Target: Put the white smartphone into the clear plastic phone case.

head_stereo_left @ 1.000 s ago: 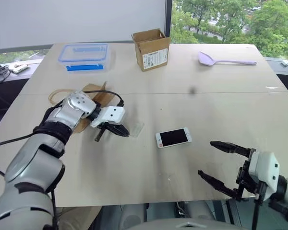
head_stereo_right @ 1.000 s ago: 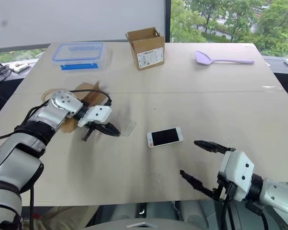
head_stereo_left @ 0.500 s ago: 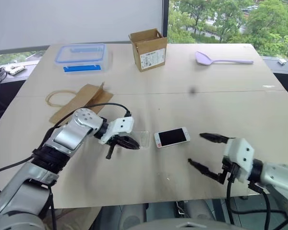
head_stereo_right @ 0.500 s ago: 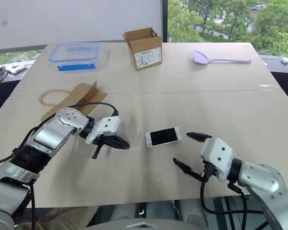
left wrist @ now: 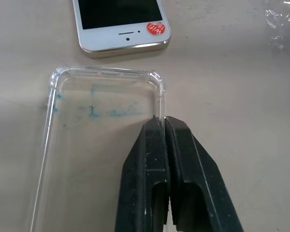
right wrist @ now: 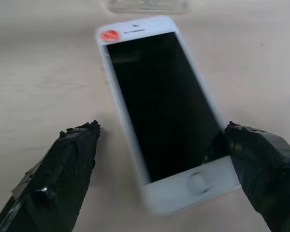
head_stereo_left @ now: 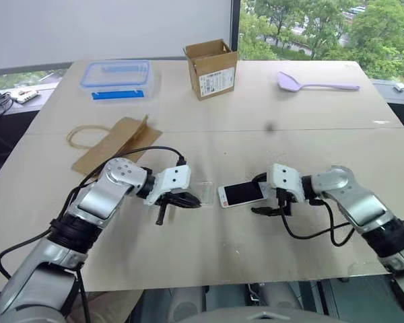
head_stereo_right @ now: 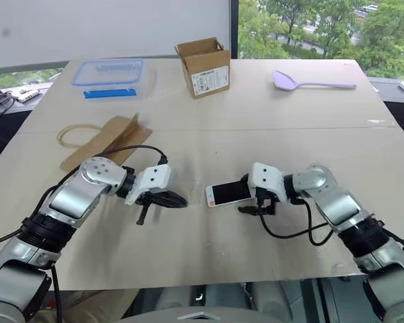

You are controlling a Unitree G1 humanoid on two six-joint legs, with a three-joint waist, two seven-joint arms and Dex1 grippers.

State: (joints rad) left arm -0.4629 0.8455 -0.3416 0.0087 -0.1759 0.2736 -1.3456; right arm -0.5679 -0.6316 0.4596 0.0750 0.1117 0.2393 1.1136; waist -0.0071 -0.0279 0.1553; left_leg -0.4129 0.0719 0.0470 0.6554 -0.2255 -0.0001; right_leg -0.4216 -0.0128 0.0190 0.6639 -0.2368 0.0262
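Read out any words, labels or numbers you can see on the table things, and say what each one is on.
Round red sticker on the white smartphone: white lettering, too small to read.
White label on the open brown cardboard box: printed text, too small to read.
Faint blue marks on the clear plastic phone case: not legible as words.
Nothing else carries text.

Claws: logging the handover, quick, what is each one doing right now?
Left claw: shut on the rim of the clear plastic phone case.
Right claw: open, fingers either side of the white smartphone, not gripping it.
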